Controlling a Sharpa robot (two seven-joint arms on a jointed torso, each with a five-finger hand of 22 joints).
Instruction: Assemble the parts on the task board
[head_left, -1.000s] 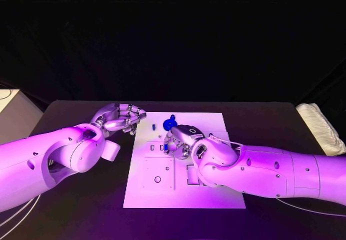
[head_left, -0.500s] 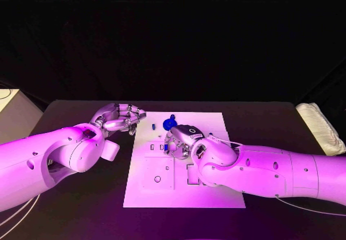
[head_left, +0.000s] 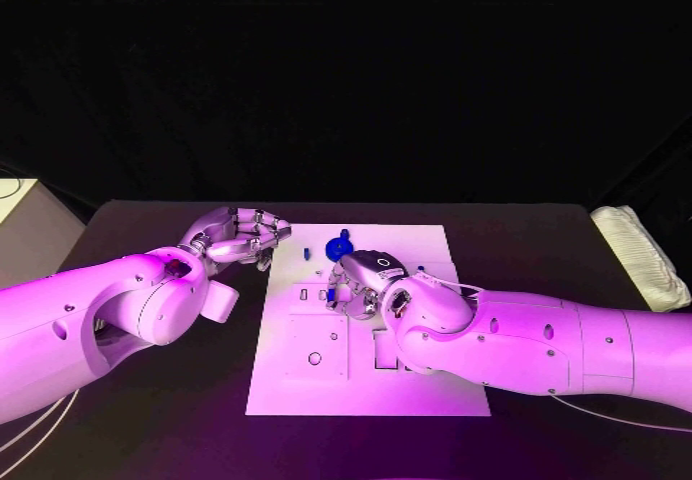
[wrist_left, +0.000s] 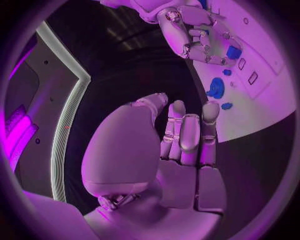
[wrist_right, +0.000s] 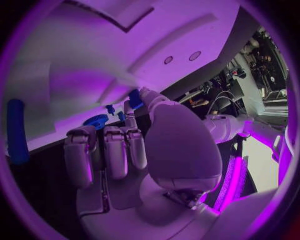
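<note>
Your right hand (head_left: 361, 285) pinches a small blue part (wrist_right: 135, 98) over the board's (head_left: 418, 390) upper middle, just above its slots. The gear (head_left: 339, 245) lies just beyond it. Your left hand (head_left: 238, 238) hangs empty, fingers loosely curled, off the board's left edge.

Head cam: high, looks down and forward over the bench (head_left: 173, 420), task board (head_left: 368, 385) centred. Left wrist cam: sits close behind the left hand (wrist_left: 169, 150), faces along its fingers (wrist_left: 189, 131) toward the board's edge. Right wrist cam: close behind the right hand (wrist_right: 134, 150), low over the board. All three share the board.
</note>
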